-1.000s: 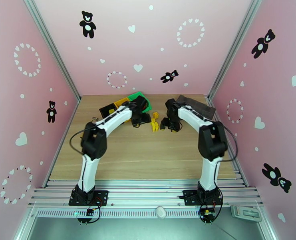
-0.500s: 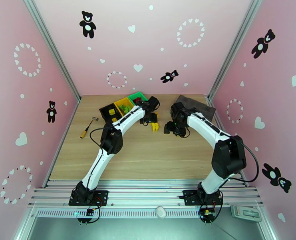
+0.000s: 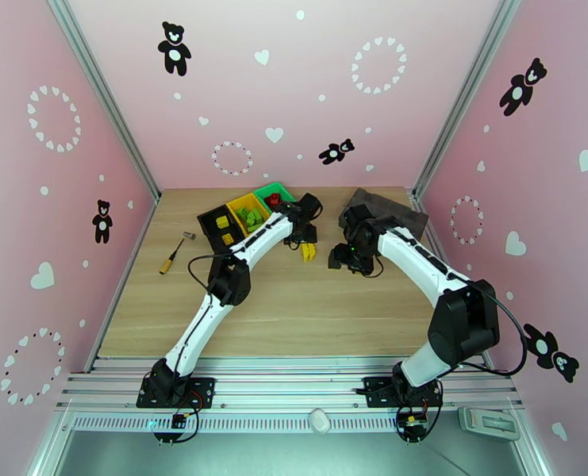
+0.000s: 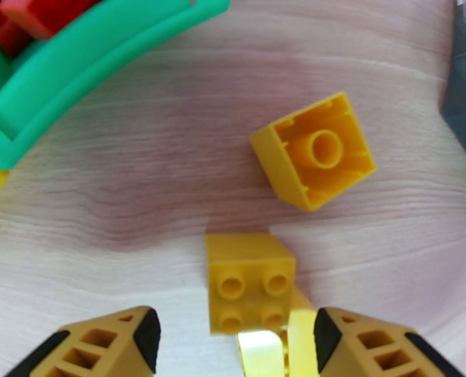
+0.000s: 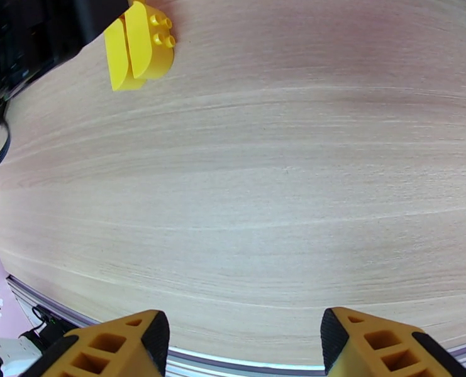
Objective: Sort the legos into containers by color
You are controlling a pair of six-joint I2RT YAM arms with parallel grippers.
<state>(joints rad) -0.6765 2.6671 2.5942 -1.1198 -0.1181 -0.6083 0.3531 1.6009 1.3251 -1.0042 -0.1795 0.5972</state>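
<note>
Three joined containers stand at the back left: a black bin (image 3: 214, 224) holding yellow legos, a yellow bin (image 3: 242, 205) holding green ones and a green bin (image 3: 282, 189) holding red ones. In the left wrist view the green bin's rim (image 4: 94, 51) is at top left with a red lego (image 4: 38, 14) inside. My left gripper (image 4: 236, 331) hangs open over a studs-up yellow lego (image 4: 251, 284), its fingertips (image 4: 107, 340) on either side and apart from it. A second yellow lego (image 4: 314, 152) lies upside down beyond. My right gripper (image 5: 242, 337) is open over bare wood, with yellow legos (image 5: 141, 45) far ahead.
A dark grey tray (image 3: 385, 208) sits at the back right, close behind the right gripper (image 3: 343, 259). A small tool with a yellow handle (image 3: 174, 254) lies near the left wall. The left gripper (image 3: 305, 236) and right gripper are a short distance apart.
The left arm stretched out and its gripper swung right, from beside the bins to over the yellow legos. The right arm's elbow swung outward and its gripper shifted slightly right.
</note>
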